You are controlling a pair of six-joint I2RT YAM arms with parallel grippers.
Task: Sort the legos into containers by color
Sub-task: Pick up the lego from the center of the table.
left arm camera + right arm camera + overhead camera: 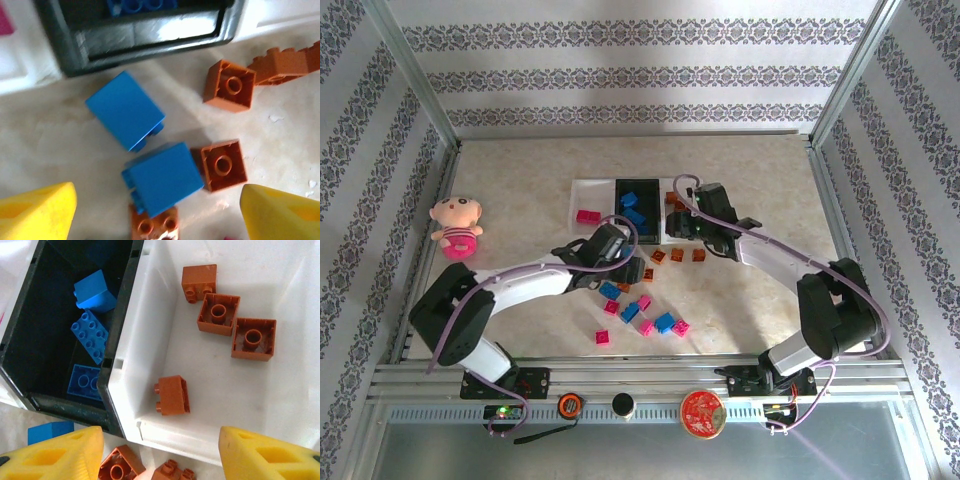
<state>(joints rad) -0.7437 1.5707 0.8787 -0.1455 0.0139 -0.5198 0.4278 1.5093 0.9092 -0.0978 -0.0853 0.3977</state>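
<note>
**Bricks on my pale counter**

My left pincer [160, 215] is spread wide and holds nothing, above blue legos [125, 110] on the beige, stone-look counter [60, 165]. My right pincer [160, 450] gapes too, over the white tray [225, 405] with orange bricks [218, 314]. Blue bricks [92, 292] sit in the black tray [45, 340]. Flowery striped walls [620, 70] stand around.

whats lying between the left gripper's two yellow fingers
In the left wrist view, a blue square plastic brick sits between the fingers of the left gripper, with an orange-brown brick against its right side.
</note>
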